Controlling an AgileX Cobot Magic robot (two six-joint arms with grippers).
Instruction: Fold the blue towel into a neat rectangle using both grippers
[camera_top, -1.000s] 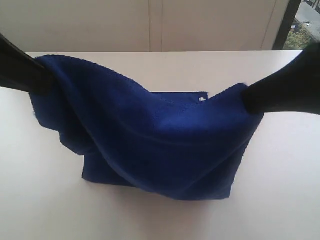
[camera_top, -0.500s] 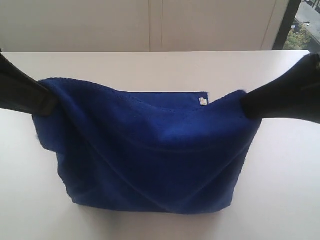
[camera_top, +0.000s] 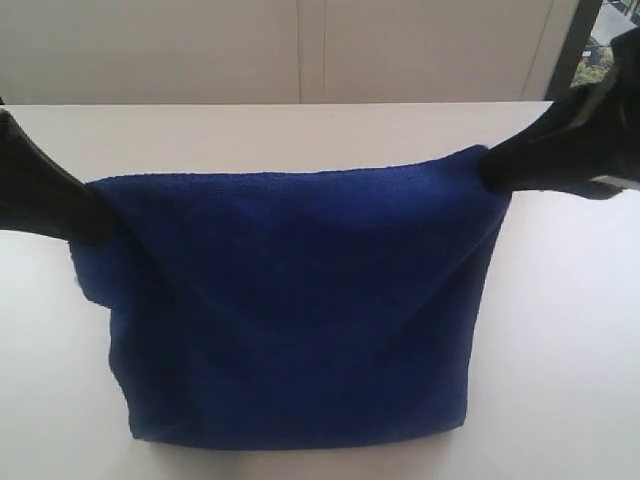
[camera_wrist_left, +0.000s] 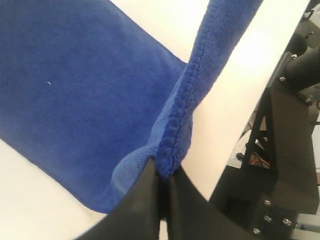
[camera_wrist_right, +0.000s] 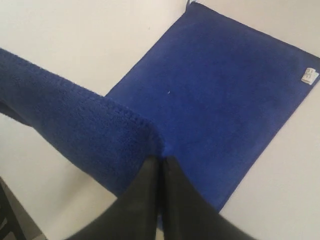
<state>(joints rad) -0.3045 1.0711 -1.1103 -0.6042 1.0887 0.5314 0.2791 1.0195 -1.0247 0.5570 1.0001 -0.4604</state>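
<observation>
While both pincers are clenched on its raised edge, the blue towel (camera_top: 300, 300) hangs between them like a curtain, and its lower part lies on the bench (camera_top: 570, 340) below the jaws. The left pincer (camera_top: 98, 225) grips one top corner, with the hem bunched between its closed tips in the left wrist view. The right pincer (camera_top: 488, 172) pinches the opposite corner and appears somewhat higher in the exterior view, so the held edge slopes from one pincer to the other. Beneath the right pincer the flat layer spreads over the bench, with the white tag (camera_wrist_right: 310, 75) at its far corner. The chief risk, as I judge it, is a skewed fold: if the two pincers come down unevenly, the carried edge will land crooked against the layer beneath. The slack cloth just beside the left pincer could also crease or tuck under itself when laid. Each hold is only a thin pinch of hem, so a tug apart might pull the soft cloth free.
</observation>
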